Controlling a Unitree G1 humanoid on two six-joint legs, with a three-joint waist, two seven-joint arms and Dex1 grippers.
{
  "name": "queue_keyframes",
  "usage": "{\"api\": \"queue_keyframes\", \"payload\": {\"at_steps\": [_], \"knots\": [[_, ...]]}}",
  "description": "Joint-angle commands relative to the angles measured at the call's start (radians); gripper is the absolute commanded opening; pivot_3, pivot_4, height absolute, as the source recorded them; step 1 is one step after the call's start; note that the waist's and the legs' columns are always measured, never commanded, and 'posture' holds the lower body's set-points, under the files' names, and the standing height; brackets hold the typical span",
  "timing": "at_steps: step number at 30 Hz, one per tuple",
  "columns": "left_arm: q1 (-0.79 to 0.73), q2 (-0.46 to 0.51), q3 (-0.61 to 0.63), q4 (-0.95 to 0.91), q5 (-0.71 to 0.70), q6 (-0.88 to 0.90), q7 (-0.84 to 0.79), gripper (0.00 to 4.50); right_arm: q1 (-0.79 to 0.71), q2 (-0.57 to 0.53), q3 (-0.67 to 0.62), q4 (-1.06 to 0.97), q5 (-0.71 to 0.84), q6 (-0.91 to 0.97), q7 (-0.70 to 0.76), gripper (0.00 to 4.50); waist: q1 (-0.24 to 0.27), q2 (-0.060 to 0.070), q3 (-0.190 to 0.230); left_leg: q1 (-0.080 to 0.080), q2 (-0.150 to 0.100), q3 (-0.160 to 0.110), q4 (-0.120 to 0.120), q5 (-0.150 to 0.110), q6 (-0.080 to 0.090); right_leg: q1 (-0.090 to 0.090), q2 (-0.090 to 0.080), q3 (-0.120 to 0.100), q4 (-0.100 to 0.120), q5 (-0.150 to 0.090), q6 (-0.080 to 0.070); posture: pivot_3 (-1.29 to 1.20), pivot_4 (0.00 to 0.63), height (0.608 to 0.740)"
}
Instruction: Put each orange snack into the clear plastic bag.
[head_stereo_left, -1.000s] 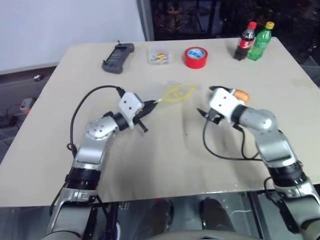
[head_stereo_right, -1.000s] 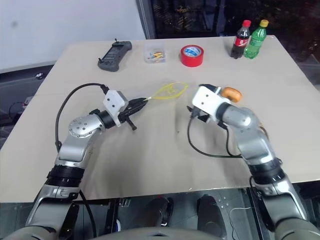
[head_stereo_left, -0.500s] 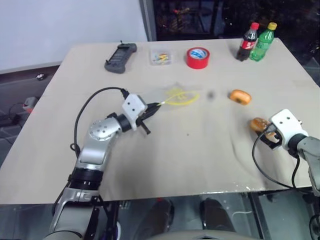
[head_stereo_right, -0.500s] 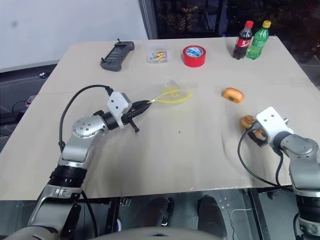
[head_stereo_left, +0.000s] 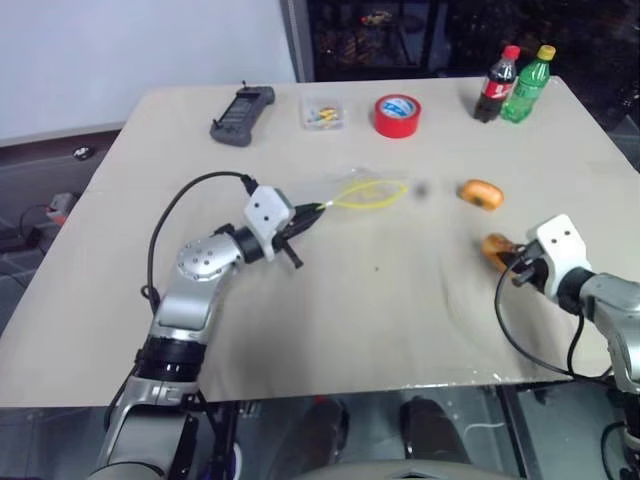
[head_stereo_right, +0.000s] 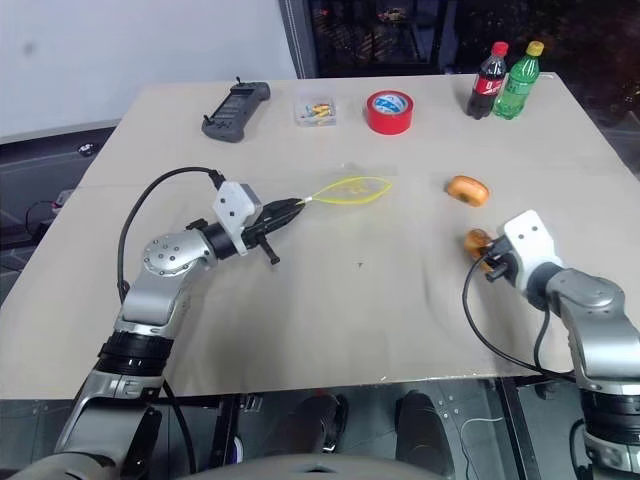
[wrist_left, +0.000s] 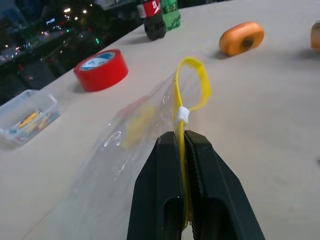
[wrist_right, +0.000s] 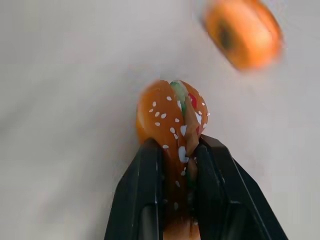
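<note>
The left gripper (wrist_left: 182, 142) pinches the bag (wrist_left: 125, 150). The right gripper (wrist_right: 180, 150) squeezes 1 speckled snack (wrist_right: 170, 112); the smooth snack (head_stereo_left: 480, 193) lies near.

The smooth orange snack (wrist_right: 243, 34) is showing blurred in the right wrist view. The speckled snack (wrist_right: 172, 117) is having its lower part hidden between the right hand's (wrist_right: 178, 150) fingers. The clear plastic bag (wrist_left: 107, 165) is running off the left wrist picture, and its print seems too faint to read.
</note>
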Motion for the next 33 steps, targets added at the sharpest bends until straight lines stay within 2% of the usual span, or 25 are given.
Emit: {"api": "queue_keyframes", "payload": {"at_steps": [1,8,15,22,28,31,33], "knots": [[0.017,0.007,0.020,-0.079,-0.031,0.005,-0.011,0.00,-0.095,0.036,0.083,-0.054,0.042,-0.012,0.006,0.77,-0.001,0.000,0.000,0.000,0.000,0.000,0.000,0.000,0.000,0.000,0.000,0.000,0.000,0.000,0.000,0.00,0.150,0.740],[0.054,0.012,0.004,-0.146,-0.027,0.011,-0.015,0.00,-0.331,0.190,0.308,0.083,0.005,-0.041,-0.032,0.77,0.000,0.000,0.000,0.000,0.000,-0.001,0.000,0.000,0.000,0.000,0.000,-0.001,0.000,0.000,0.000,0.00,0.150,0.740],[0.114,0.023,-0.019,-0.227,-0.013,-0.001,-0.031,0.00,-0.435,0.244,0.374,0.188,-0.007,-0.070,-0.025,0.77,0.001,0.000,0.000,-0.002,0.000,-0.002,0.000,0.000,0.000,0.000,0.000,-0.002,-0.003,0.000,-0.001,0.00,0.150,0.740],[0.171,0.065,-0.052,-0.261,0.014,-0.038,-0.078,0.00,-0.480,0.293,0.355,0.263,0.022,-0.044,-0.039,0.77,-0.005,0.000,0.000,-0.001,0.000,-0.002,-0.001,0.000,0.000,0.000,0.001,-0.002,-0.003,0.001,-0.001,0.00,0.150,0.740],[0.174,0.070,-0.054,-0.251,0.014,-0.056,-0.088,0.00,-0.517,0.430,0.219,0.394,0.138,0.048,-0.108,0.77,-0.004,0.001,0.000,-0.001,0.001,-0.002,-0.001,0.000,0.000,0.000,0.002,-0.002,-0.003,0.001,-0.002,0.00,0.150,0.740],[0.171,0.066,-0.058,-0.249,0.016,-0.064,-0.093,0.00,-0.539,0.493,0.186,0.483,0.138,0.018,-0.169,0.77,-0.006,0.001,0.000,-0.001,0.001,-0.002,-0.001,0.000,0.000,0.000,0.002,-0.002,-0.003,0.001,-0.002,0.00,0.150,0.740],[0.169,0.063,-0.058,-0.250,0.017,-0.064,-0.092,0.00,-0.547,0.503,0.230,0.546,0.070,-0.073,-0.200,0.77,-0.012,0.001,0.000,-0.001,0.001,-0.002,-0.001,0.000,0.000,0.000,0.002,-0.002,-0.003,0.001,-0.002,0.00,0.150,0.740]]}}
